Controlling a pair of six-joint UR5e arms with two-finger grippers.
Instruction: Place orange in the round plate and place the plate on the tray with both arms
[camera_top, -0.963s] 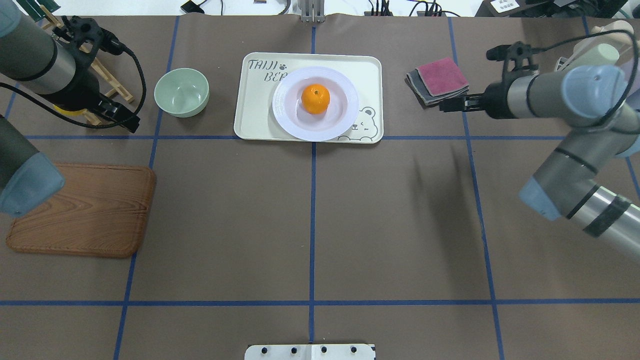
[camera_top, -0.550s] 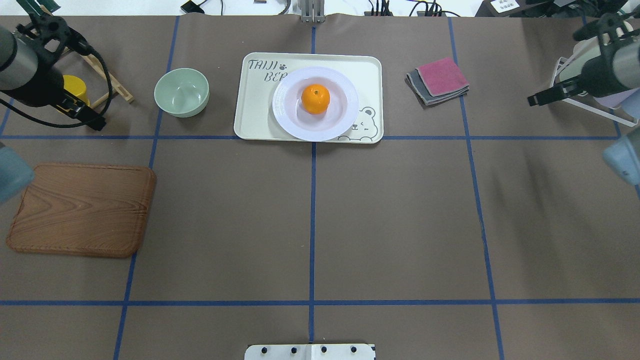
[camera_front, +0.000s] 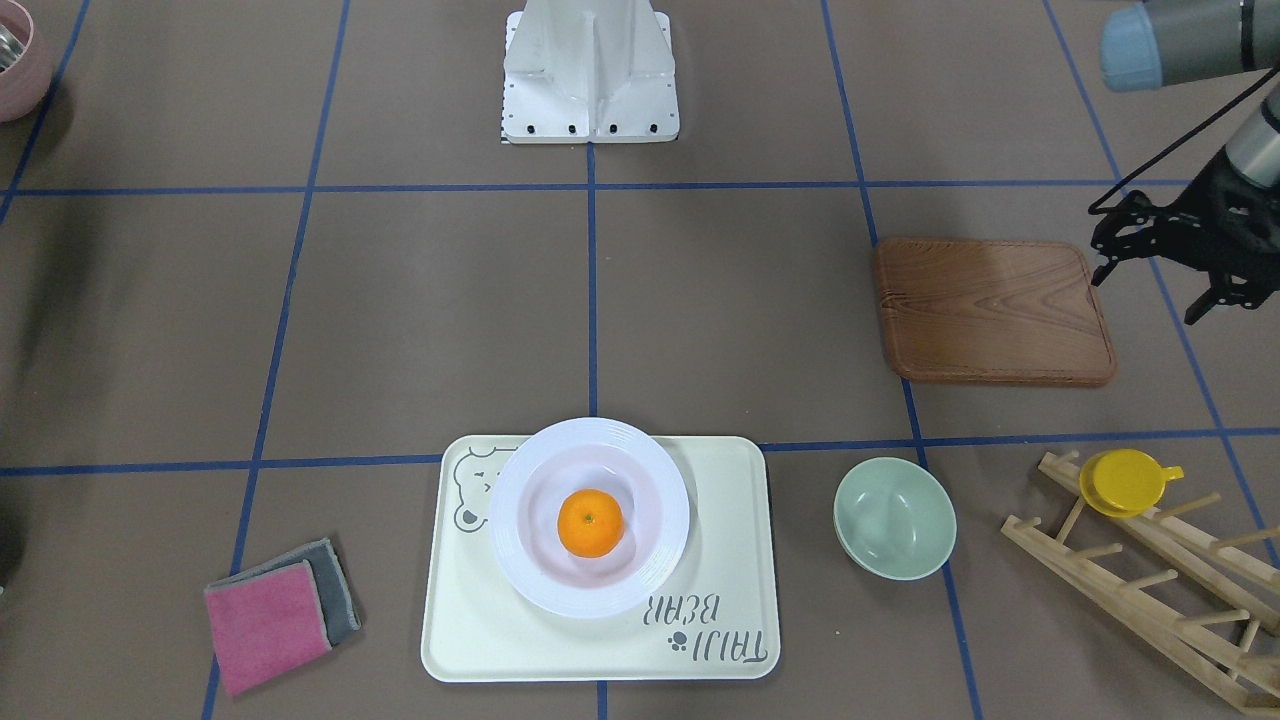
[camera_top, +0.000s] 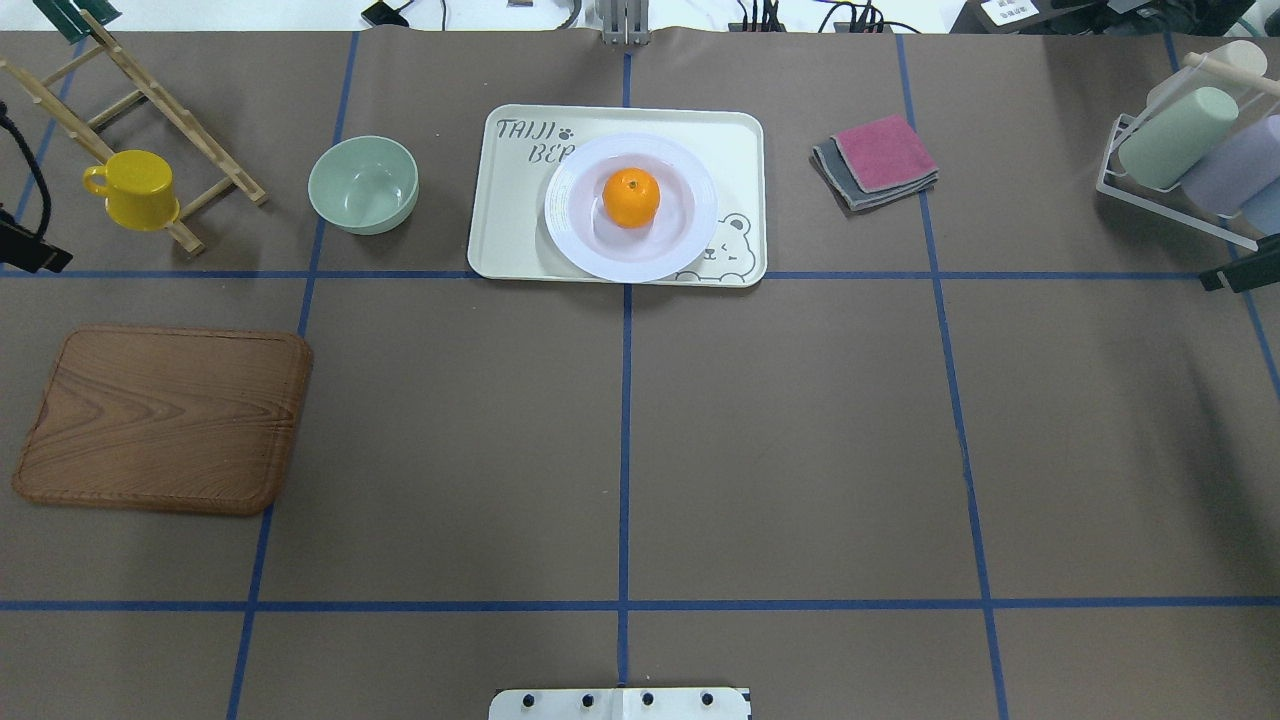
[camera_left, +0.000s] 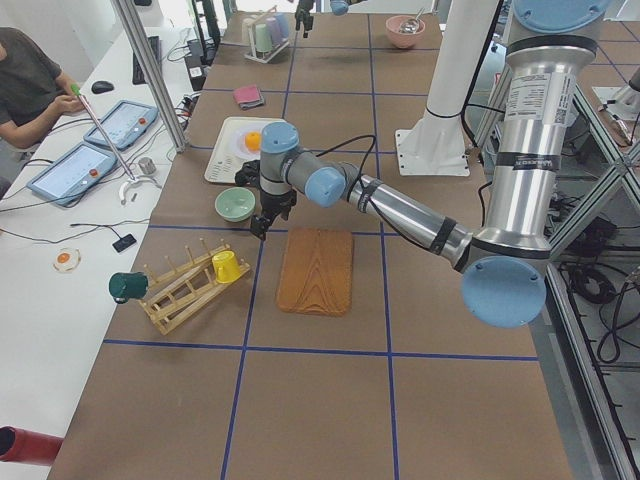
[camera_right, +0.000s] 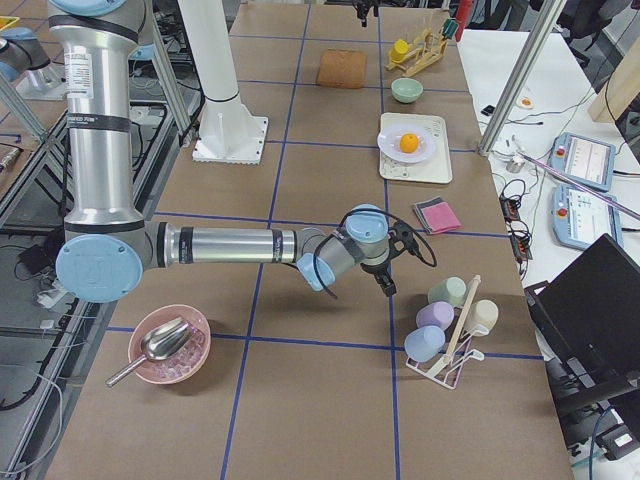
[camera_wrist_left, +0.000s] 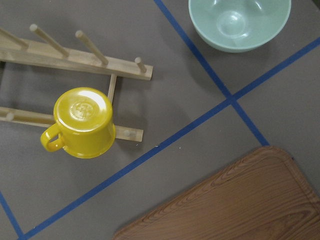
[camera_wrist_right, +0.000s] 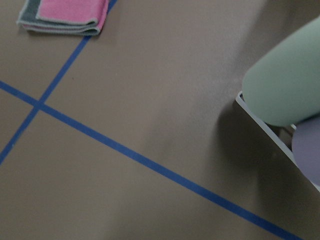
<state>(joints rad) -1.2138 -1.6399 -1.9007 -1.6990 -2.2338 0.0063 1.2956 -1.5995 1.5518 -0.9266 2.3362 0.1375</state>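
Observation:
The orange (camera_top: 631, 197) (camera_front: 590, 522) lies in the well of the white round plate (camera_top: 565, 215) (camera_front: 660, 470). The plate rests on the cream bear tray (camera_top: 500, 240) (camera_front: 470, 620) at the far centre of the table. Only a black tip of my left gripper (camera_top: 25, 250) (camera_front: 1205, 300) shows at the overhead view's left edge, above the table past the wooden board, far from the tray. At the right edge a tip of my right gripper (camera_top: 1235, 278) hangs beside the cup rack. Neither holds anything, and their jaws stand open.
A pale-green bowl (camera_top: 363, 184) stands left of the tray. A yellow cup (camera_top: 135, 190) hangs on a wooden rack. The wooden board (camera_top: 165, 420) lies at the near left. Folded cloths (camera_top: 877, 160) and a cup rack (camera_top: 1190, 150) are on the right. A person (camera_left: 25, 80) sits beyond the table.
Both arms have swung outward from the tray, the left to the left edge and the right to the right edge. Orange, plate and tray have not moved.

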